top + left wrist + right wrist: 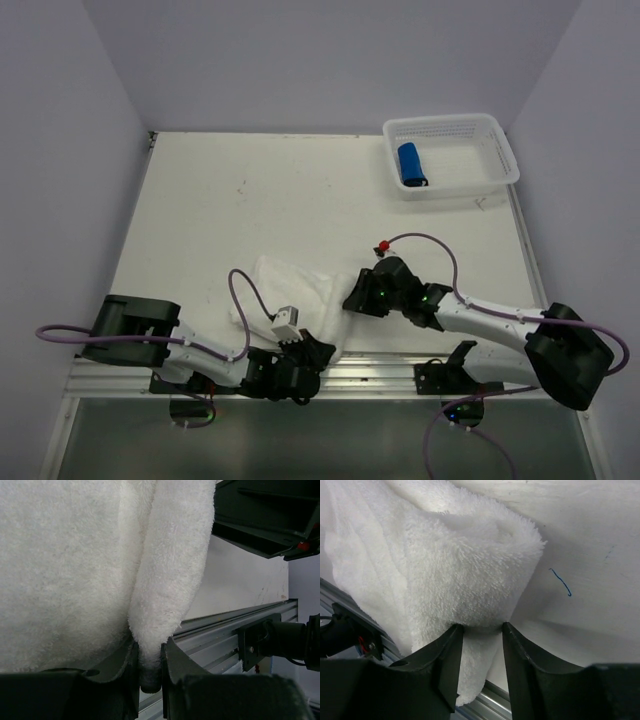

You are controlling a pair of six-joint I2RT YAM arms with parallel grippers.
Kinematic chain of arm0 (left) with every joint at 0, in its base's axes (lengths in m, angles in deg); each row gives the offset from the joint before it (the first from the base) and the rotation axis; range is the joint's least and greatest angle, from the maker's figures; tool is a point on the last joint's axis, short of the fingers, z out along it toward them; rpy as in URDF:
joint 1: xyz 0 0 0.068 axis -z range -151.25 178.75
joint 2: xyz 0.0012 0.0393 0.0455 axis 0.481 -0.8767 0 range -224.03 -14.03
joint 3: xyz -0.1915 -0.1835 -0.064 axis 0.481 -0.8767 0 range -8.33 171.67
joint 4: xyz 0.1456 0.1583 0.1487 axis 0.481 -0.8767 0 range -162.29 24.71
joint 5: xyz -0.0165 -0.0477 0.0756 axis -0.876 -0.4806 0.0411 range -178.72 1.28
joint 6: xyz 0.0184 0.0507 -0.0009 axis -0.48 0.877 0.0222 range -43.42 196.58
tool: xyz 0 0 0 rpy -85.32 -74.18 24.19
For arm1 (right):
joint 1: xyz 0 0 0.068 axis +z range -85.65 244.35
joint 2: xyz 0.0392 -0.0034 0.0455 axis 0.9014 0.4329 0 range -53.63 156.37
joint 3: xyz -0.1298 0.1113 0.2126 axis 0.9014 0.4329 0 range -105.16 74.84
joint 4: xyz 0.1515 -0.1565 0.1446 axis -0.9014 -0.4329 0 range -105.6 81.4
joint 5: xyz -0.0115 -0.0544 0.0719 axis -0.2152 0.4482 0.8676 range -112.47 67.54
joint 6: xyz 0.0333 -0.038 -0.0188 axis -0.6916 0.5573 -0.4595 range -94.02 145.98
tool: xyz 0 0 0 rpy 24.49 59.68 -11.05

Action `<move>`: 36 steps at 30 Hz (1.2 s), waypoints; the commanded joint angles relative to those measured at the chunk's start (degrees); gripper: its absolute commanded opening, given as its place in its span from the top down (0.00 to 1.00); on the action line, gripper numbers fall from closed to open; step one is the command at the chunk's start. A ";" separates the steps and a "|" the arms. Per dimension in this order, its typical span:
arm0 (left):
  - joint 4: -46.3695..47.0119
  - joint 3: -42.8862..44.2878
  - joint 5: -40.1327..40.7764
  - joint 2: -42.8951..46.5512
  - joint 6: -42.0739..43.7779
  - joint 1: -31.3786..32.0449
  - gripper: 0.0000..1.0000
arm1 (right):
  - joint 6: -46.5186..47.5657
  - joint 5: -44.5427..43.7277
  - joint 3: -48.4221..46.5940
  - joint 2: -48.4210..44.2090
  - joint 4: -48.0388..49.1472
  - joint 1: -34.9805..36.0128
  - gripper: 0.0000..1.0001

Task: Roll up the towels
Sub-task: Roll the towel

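- While we watch from above, the white towel (290, 290) lies bunched at the near edge of the table (220, 200), between both arms.
- Our left gripper (150, 672) is pinched tight on a narrow fold of it, just above the metal rail (220, 627).
- Our right gripper (480, 645) is closing on a thicker fold of the same towel, fingers (447, 655) still coming together.
- Well apart, a blue cylindrical object lies inside the basket (470, 150) at the back right corner.
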 commanded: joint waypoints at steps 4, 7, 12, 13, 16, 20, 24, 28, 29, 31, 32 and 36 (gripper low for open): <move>-7.71 -2.79 -5.22 -1.19 0.28 1.50 1.00 | 0.44 -0.17 -3.20 3.53 7.18 -0.05 0.69; -7.71 -2.79 -5.22 -1.11 0.28 1.58 1.00 | 0.18 -0.35 -3.20 4.58 7.80 -0.05 0.72; -7.54 -3.06 -5.39 -1.02 0.02 1.58 1.00 | -0.18 -0.09 -3.29 6.95 8.93 -0.13 0.83; -7.54 -3.14 -5.48 -0.76 0.02 1.58 1.00 | -0.18 -0.09 -3.64 7.74 8.94 -0.05 0.89; -7.27 -3.15 -5.39 -0.23 1.07 1.58 1.00 | 0.43 -0.70 -5.21 8.19 7.19 -0.05 1.00; -8.24 -2.53 -4.87 1.53 3.18 1.58 0.78 | 2.72 -3.41 -9.78 7.84 -0.52 0.13 1.00; -9.74 -1.91 -3.81 3.99 4.06 1.49 0.50 | 5.35 -6.24 -15.58 9.59 -12.74 0.22 1.00; -12.98 -1.74 -2.94 7.06 5.55 1.58 0.37 | 6.24 -7.82 -19.02 11.70 -18.30 0.22 1.00; -14.03 -1.39 -2.58 7.50 5.90 1.50 0.36 | 6.24 -8.52 -19.45 12.05 -18.74 0.30 1.00; -16.66 -0.42 -1.80 9.17 6.43 1.58 0.32 | 6.15 -8.53 -19.64 12.41 -19.19 0.22 1.00; -17.90 0.10 -1.44 9.61 6.78 1.58 0.32 | 6.15 -8.52 -19.98 12.67 -19.27 0.22 1.00; -23.26 2.47 0.58 12.86 7.40 1.58 0.29 | 6.42 -10.01 -22.00 13.72 -22.43 0.22 1.00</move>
